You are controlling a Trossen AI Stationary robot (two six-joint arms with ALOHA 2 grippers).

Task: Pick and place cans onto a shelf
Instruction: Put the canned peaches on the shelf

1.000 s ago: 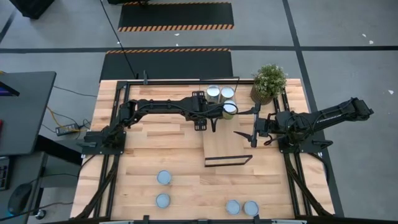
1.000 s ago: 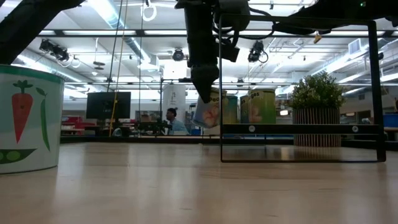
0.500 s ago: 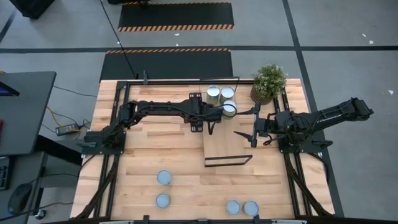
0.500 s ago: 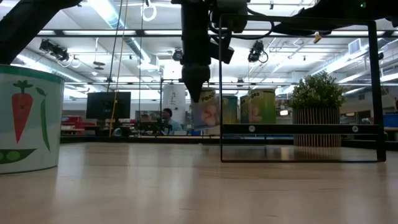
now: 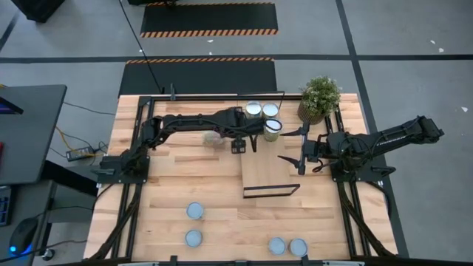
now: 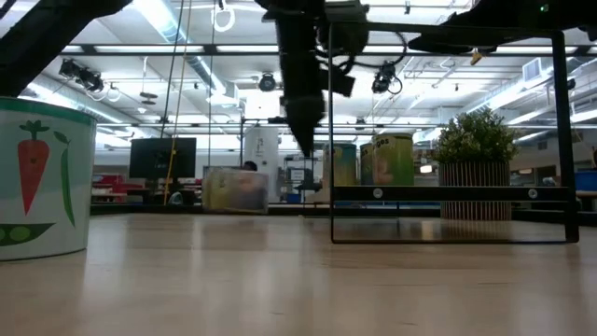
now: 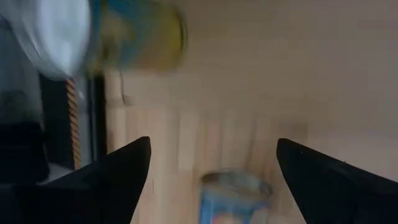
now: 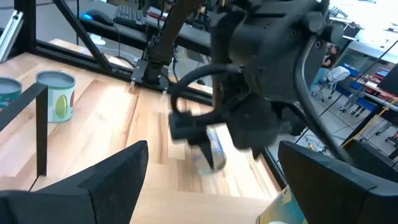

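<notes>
No readable text anywhere

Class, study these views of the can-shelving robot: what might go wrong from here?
1. A blurred can lies loose on the tabletop beside the open left end effector; it may roll out of reach.
2. That end effector hangs close to the shelved cans; a sideways move might topple one.

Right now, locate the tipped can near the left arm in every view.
High view: the can, a pale blur just left of the left gripper.
Low view: on its side, left of the shelf.
Left wrist view: upper left.
Right wrist view: centre.
Shared landmark: the left gripper, close by.
</notes>
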